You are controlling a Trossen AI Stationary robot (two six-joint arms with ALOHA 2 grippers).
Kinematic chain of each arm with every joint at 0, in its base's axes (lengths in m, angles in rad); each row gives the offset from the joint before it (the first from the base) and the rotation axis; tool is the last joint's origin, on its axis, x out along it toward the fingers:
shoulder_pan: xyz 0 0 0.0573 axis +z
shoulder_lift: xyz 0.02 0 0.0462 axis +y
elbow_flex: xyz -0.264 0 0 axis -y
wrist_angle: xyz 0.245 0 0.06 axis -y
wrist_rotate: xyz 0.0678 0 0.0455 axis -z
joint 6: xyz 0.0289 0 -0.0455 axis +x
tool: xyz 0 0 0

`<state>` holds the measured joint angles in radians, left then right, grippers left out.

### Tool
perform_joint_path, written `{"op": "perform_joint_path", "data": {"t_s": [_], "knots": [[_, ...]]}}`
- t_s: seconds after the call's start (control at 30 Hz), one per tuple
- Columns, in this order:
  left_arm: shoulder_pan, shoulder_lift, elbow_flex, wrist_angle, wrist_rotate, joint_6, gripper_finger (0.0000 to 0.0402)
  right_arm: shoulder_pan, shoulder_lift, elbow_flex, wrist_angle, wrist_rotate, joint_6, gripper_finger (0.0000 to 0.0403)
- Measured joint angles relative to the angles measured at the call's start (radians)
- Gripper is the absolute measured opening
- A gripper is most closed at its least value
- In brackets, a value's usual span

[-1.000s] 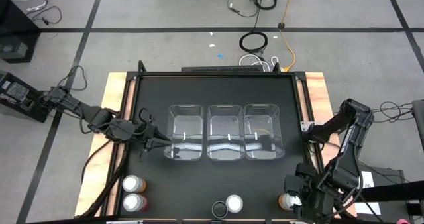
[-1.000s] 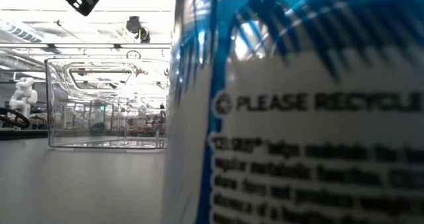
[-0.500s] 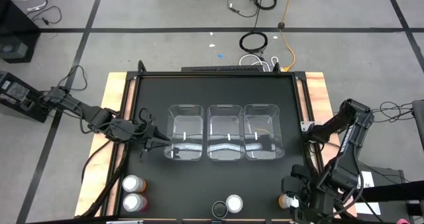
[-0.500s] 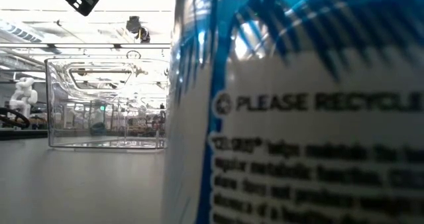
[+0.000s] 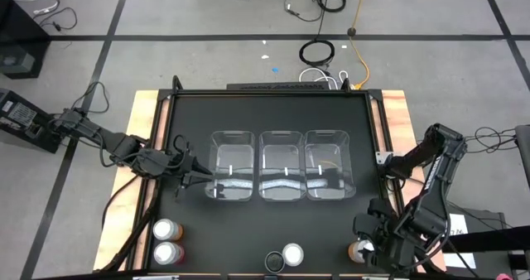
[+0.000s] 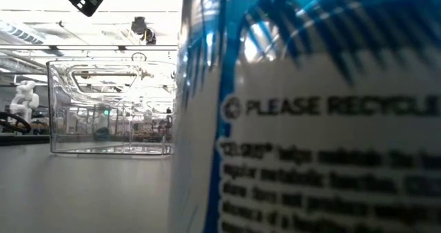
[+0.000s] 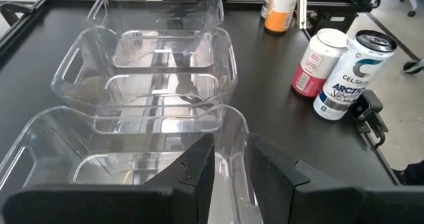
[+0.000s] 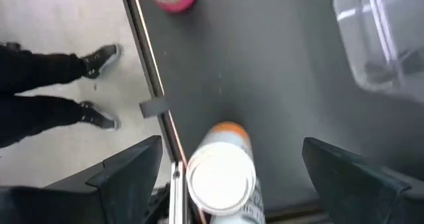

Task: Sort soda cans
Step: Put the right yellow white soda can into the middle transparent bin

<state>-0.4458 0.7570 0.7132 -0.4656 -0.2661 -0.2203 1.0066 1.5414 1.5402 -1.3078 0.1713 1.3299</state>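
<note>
Orange can (image 8: 222,171), white top, white and orange sides, stands upright at the table's (image 5: 273,114) near right corner. Right gripper (image 8: 228,164) sits over it, fingers spread wide, one each side, not touching. Two more cans (image 5: 168,241) at near left, two (image 5: 292,253) at near centre. Left gripper (image 7: 228,168) narrow, nearly closed, holding nothing, at the left bin (image 5: 232,166).

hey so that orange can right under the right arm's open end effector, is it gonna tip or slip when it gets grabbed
The orange can stands upright and looks tall for its width, so an off-centre push could probably tip it. Its smooth, rounded side may slip unless the right end effector, open with fingers either side, closes squarely. It stands near the table's edge, so a tipped can might roll off.
</note>
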Motion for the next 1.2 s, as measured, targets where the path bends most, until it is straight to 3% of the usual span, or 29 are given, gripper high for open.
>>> {"op": "perform_joint_path", "data": {"t_s": [0.23, 0.43, 0.77, 1.2], "knots": [[0.0, 0.0, 0.0, 0.0, 0.0, 0.0, 0.0099, -0.006, 0.0, 0.0, -0.068, -0.048, 0.044, 0.0397], [0.0, 0.0, 0.0, 0.0, 0.0, 0.0, 0.0099, -0.006, 0.0, 0.0, -0.136, -0.038, 0.033, 0.0399], [0.0, 0.0, 0.0, 0.0, -0.001, 0.02, 0.0099, -0.006, 0.0, 0.0, -0.065, -0.022, 0.012, 0.0398], [0.0, 0.0, 0.0, 0.0, -0.001, 0.024, 0.0099, 0.003, 0.136, 0.0, -0.051, -0.15, -0.124, 0.0396]]}}
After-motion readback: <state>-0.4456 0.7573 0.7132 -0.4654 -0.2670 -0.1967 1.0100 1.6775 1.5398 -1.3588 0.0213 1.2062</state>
